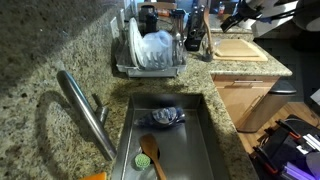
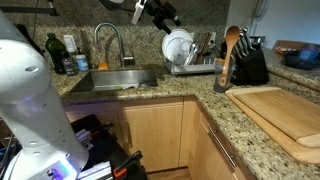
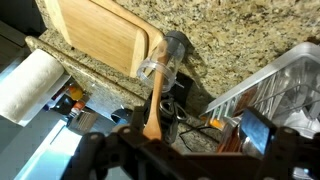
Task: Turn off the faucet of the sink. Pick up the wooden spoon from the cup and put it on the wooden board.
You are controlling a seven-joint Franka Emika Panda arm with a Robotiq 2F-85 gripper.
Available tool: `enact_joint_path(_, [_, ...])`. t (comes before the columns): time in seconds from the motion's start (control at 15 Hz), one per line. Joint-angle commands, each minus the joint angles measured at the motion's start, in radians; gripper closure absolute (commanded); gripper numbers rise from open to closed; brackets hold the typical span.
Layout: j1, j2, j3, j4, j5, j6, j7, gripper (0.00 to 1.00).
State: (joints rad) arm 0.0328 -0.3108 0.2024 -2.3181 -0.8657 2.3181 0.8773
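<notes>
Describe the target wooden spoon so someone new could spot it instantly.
Start at the wooden board on the granite counter; just past its far corner, next to the dark knife block, sits a small cup. The wooden spoon stands upright in that cup, bowl up. The other wooden spoon lies flat in the sink beside a green utensil.

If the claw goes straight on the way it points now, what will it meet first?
Probably the wooden spoon standing in the cup: in the wrist view its upper end lies directly ahead of the claw, though depth is unclear.
</notes>
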Motion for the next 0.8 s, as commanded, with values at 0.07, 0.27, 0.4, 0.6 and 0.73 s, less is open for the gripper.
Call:
enact_joint_path(0.07, [-0.143,0.040,0.025,-0.058,-0.274,0.000,0.179,0.00])
enact_joint_path(0.27, [-0.163,0.102,-0.090,-0.050,-0.536,-0.042,0.415,0.00])
enact_joint_path(0.4, [-0.181,0.176,-0.184,0.004,-0.537,-0.056,0.467,0.00])
enact_joint_path(0.6, [-0.178,0.227,-0.301,0.068,-0.377,0.065,0.425,0.00])
enact_joint_path(0.73, [-0.168,0.202,-0.304,0.037,-0.392,0.043,0.438,0.00])
